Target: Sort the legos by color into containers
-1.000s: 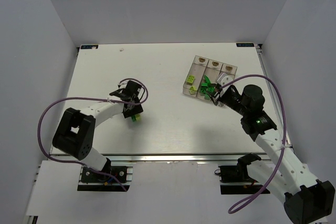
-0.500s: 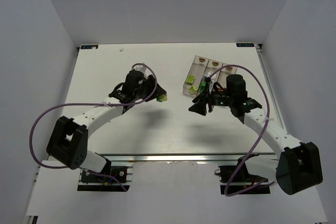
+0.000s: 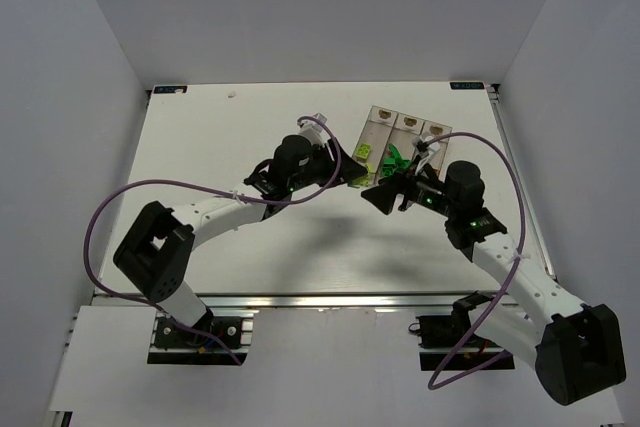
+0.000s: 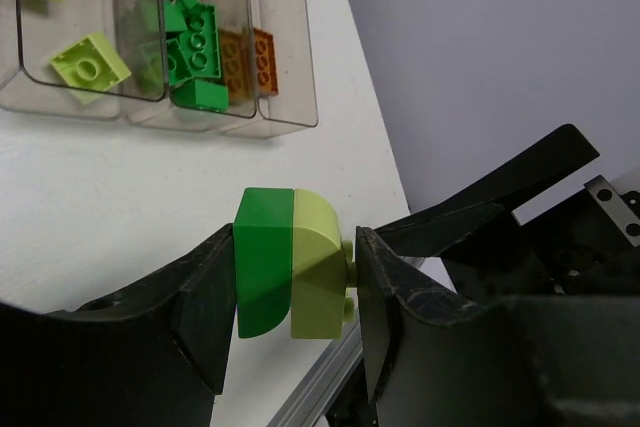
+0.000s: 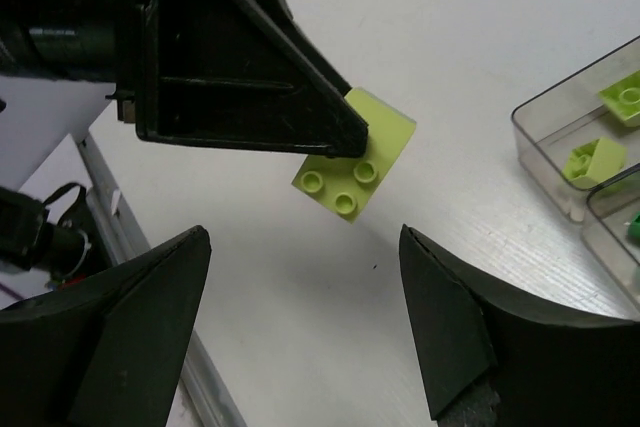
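My left gripper (image 4: 296,282) is shut on a dark green lego joined to a yellow-green lego (image 4: 318,265), held above the table just left of the containers (image 3: 381,113). In the top view the left gripper (image 3: 352,175) and the open right gripper (image 3: 384,196) face each other closely. From the right wrist the held yellow-green lego (image 5: 356,153) shows its studs under the left finger (image 5: 230,57), just beyond my empty right gripper (image 5: 305,237). The containers (image 4: 286,119) hold yellow-green legos (image 4: 90,62), dark green legos (image 4: 190,42) and orange legos (image 4: 250,57), one colour per bin.
The three-bin row stands at the back right of the white table (image 3: 240,127). White walls close the table on three sides. The metal rail (image 3: 330,299) with the arm bases runs along the near edge. Purple cables loop off both arms.
My left arm swung right from mid-table to the containers, carrying the joined legos. My right gripper pulled back from the bins, turned toward the left gripper and opened wide.
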`<action>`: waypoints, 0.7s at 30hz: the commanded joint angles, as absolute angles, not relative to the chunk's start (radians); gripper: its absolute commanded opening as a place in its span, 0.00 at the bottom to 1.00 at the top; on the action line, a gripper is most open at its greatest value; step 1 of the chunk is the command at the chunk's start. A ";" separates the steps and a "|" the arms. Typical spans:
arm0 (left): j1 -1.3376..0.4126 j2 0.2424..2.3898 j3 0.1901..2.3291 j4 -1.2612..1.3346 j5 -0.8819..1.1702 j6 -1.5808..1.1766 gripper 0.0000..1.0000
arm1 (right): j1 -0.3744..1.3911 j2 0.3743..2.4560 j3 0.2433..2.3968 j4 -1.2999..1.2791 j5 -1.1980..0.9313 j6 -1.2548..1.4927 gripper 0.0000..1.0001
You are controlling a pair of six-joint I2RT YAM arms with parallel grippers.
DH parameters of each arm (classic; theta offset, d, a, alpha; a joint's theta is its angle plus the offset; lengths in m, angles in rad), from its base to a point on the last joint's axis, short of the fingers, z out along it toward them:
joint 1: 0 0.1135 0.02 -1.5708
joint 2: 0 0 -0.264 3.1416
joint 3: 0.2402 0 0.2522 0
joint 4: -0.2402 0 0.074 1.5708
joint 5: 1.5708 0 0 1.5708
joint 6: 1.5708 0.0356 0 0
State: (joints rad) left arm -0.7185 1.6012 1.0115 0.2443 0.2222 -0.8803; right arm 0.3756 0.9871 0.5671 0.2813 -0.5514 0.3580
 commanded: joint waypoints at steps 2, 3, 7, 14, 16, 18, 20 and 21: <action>-0.724 1.577 1.037 0.325 0.221 -0.902 0.13 | 0.383 0.971 0.566 0.376 -0.433 0.370 0.80; -0.726 1.569 1.032 0.325 0.221 -0.903 0.13 | 0.383 0.979 0.569 0.373 -0.436 0.361 0.79; -0.726 1.563 1.028 0.331 0.219 -0.903 0.13 | 0.387 1.000 0.575 0.371 -0.463 0.383 0.78; -0.727 1.569 1.025 0.357 0.233 -0.919 0.13 | 0.402 1.037 0.578 0.385 -0.450 0.414 0.77; -0.727 1.571 1.023 0.360 0.238 -0.927 0.13 | 0.408 1.048 0.580 0.387 -0.428 0.417 0.77; -0.730 1.574 1.022 0.362 0.241 -0.931 0.13 | 0.410 1.052 0.581 0.396 -0.423 0.423 0.76; -0.732 1.571 1.019 0.365 0.239 -0.931 0.13 | 0.413 1.052 0.583 0.396 -0.426 0.429 0.77; -0.735 1.572 1.016 0.368 0.238 -0.933 0.13 | 0.414 1.052 0.584 0.397 -0.436 0.437 0.76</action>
